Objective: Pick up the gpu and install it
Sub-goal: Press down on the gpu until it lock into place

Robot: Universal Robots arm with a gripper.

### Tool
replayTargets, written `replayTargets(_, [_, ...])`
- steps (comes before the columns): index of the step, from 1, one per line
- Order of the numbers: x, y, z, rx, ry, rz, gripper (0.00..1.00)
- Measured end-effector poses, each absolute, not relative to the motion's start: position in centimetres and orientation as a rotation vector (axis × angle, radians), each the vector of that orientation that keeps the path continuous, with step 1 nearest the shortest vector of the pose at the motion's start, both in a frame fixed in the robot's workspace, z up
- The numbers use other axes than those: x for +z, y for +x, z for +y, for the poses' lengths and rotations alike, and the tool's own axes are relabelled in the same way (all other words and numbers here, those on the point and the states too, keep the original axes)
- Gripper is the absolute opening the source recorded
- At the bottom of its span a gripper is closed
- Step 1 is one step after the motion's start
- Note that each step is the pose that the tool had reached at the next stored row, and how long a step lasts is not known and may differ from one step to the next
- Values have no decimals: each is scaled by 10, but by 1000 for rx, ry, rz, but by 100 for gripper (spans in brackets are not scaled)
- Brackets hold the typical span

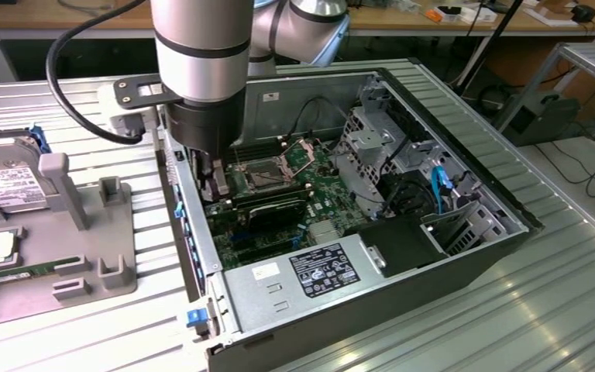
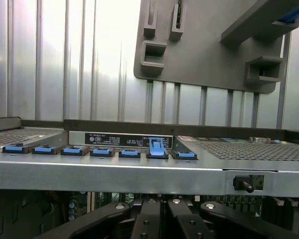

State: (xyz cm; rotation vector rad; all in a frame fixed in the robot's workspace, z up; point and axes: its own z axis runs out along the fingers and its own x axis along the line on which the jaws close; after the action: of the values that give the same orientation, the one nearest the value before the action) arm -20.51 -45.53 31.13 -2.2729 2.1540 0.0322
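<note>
Closed black claw (image 1: 214,186) sits low inside our open grey metal computer case (image 1: 483,201)
We fear the thin green card (image 1: 272,208) beside it is half-seated; hard pushing may bend it

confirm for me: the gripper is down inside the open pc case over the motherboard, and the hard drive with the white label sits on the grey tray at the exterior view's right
Not quite. The hard drive sits on the grey tray at the exterior view's left, not its right. The rest holds: the gripper is down inside the open pc case over the motherboard, as the exterior view shows.
</note>
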Motion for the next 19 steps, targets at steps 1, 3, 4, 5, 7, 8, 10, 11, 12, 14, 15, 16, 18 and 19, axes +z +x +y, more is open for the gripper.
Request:
replayTargets(1, [311, -206, -455, 32, -2271, 2156, 11])
replayTargets(3, [311, -207, -455, 33, -2265, 2161, 11])
replayTargets(4, [311, -208, -455, 33, -2262, 2164, 11])
replayTargets(5, [311, -208, -455, 33, -2261, 2166, 11])
replayTargets(7, [310, -208, -455, 33, -2254, 2173, 11])
replayTargets(8, [309, -208, -455, 33, -2250, 2175, 11])
replayTargets(10, [307, -209, -455, 33, -2245, 2182, 11])
replayTargets(11, [307, -209, -455, 33, -2243, 2184, 11])
replayTargets(12, [307, -209, -455, 33, -2243, 2184, 11])
replayTargets(14, [306, -207, -455, 34, -2242, 2183, 11])
replayTargets(15, [307, -203, -455, 34, -2242, 2183, 11])
replayTargets(16, [307, -197, -455, 36, -2241, 2182, 11])
replayTargets(18, [307, -187, -455, 39, -2240, 2181, 11])
replayTargets(19, [307, -187, -455, 39, -2240, 2181, 11])
